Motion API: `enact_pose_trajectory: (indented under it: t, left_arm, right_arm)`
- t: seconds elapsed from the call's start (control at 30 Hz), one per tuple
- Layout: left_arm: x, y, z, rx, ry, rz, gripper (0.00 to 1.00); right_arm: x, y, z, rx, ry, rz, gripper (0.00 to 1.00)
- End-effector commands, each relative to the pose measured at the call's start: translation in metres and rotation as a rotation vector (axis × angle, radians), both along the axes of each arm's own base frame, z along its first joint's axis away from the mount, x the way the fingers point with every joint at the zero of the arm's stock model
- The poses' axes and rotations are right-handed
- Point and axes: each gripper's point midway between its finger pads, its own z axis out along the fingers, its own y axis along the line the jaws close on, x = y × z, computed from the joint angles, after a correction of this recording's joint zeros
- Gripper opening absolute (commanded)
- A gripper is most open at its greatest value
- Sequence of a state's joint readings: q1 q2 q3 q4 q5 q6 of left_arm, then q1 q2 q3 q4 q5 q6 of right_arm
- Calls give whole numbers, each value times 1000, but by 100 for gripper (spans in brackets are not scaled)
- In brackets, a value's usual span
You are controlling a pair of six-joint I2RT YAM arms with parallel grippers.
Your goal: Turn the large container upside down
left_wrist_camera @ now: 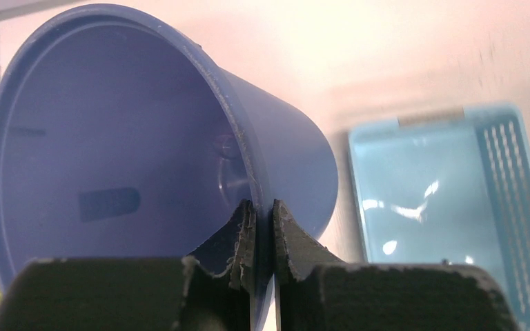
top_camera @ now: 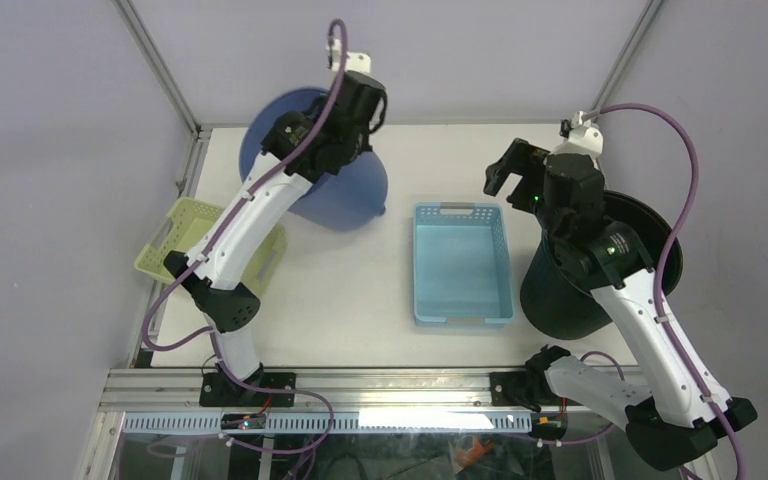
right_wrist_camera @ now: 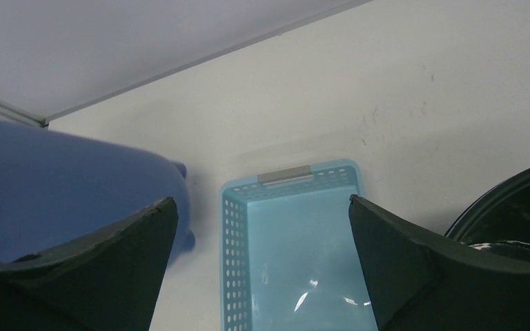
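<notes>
The large blue container [top_camera: 345, 200] lay tilted just left of the light blue basket's [top_camera: 460, 262] far end, its mouth turned away from that basket. The left gripper [left_wrist_camera: 262, 210] was pinched onto its rim, one finger inside and one outside. The right gripper [right_wrist_camera: 261, 200] hung wide open and empty above the basket's far right corner.

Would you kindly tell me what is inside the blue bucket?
From the left wrist view, the blue bucket holds nothing loose; only a dark rectangular patch shows on its wall. The left end effector, pinching the rim, hides the lowest part.
</notes>
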State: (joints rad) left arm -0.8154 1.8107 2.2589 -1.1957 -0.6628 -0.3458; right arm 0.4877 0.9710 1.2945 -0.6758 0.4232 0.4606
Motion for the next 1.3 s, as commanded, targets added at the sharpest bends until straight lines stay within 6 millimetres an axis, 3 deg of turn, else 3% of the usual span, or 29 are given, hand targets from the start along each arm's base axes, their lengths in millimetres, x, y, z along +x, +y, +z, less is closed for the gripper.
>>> enact_pose_trajectory:
  t: [0.0, 0.07, 0.17, 0.3, 0.47, 0.63, 0.9, 1.03, 1.27]
  left_arm:
    - [41, 24, 92, -174, -276, 67, 0]
    - [51, 26, 106, -249, -308, 48, 0]
    - [60, 16, 118, -372, -308, -60, 0]
    - [77, 1, 123, -525, -294, -173, 0]
    - [98, -18, 117, -660, -237, -290, 0]
    - [120, -22, 107, -880, -195, -332, 0]
    - [143, -21, 52, -1078, -90, -309, 0]
    - [152, -12, 5, -1195, 10, -272, 0]
    - [150, -1, -73, -1072, 132, -183, 0]
  right_arm:
    - [-1, 18, -1, 25, 15, 95, 99]
    - [-1, 28, -8, 33, 39, 145, 99]
    - [-5, 59, -17, 19, 85, 338, 99]
    - [-5, 75, -33, 21, 189, 424, 99]
    - [5, 74, -53, 88, 319, 436, 96]
    - [18, 67, -55, 244, 297, 448, 97]
    - [36, 55, -69, 273, 328, 418, 98]
    - [46, 59, -72, 297, 318, 425, 98]
    - [76, 58, -73, 295, 317, 383, 98]
